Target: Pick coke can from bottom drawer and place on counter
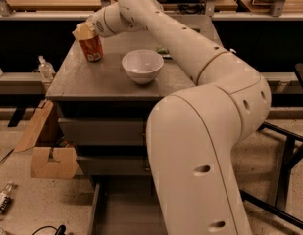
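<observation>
The coke can (92,49), red-orange with white markings, stands upright at the left rear of the grey counter (97,80). My gripper (85,32) is at the can's top, its tan fingers opening around the upper part of the can. My arm reaches in from the lower right across the counter. The bottom drawer (122,210) is pulled open below, and its grey floor shows nothing on it; my arm hides its right part.
A white bowl (142,65) sits on the counter right of the can. A bit of a green bag (162,50) shows behind my arm. A cardboard box (52,156) stands left of the cabinet, a small bottle (3,202) lies on the floor.
</observation>
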